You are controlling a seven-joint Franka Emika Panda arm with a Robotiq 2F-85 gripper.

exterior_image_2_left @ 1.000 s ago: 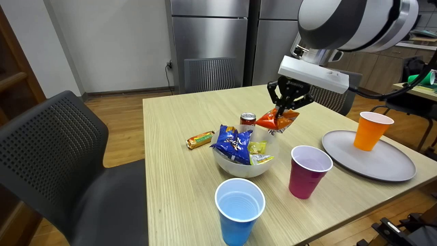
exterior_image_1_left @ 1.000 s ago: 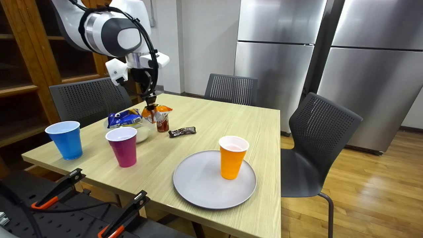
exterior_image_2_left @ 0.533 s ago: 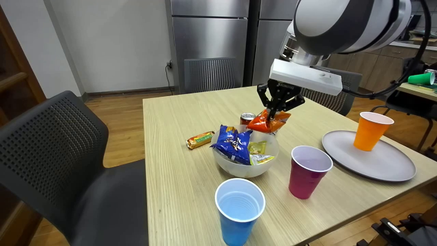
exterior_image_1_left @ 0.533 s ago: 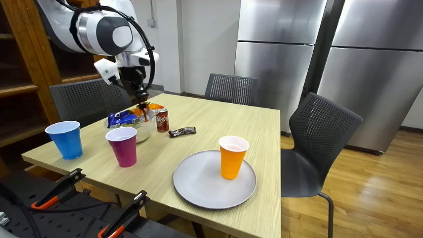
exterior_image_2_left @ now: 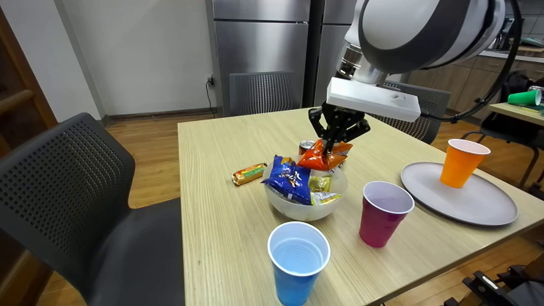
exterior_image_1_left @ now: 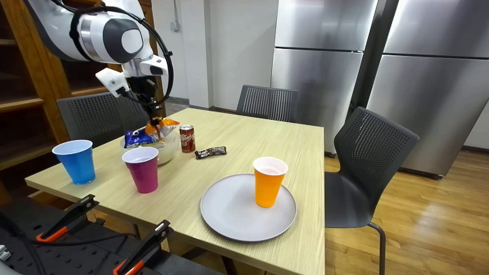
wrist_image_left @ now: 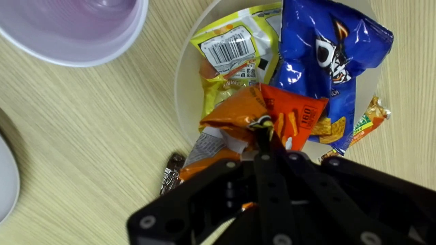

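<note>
A: Pos. of orange snack bag (exterior_image_2_left: 315, 160)?
B: In my gripper (exterior_image_2_left: 326, 149), jaws pinched tight on it, held over rim of bowl (exterior_image_2_left: 302, 211). Can't tell if it's touching the blue bag (exterior_image_2_left: 292, 182) inside.
A: Surroundings?
B: Soda can (exterior_image_1_left: 187, 138) just beside bowl, maroon cup (exterior_image_2_left: 382, 221) nr it too; orange cup (exterior_image_1_left: 268, 187) on gray plate (exterior_image_1_left: 229, 214), well apart, same tbl (exterior_image_1_left: 244, 137).
</note>
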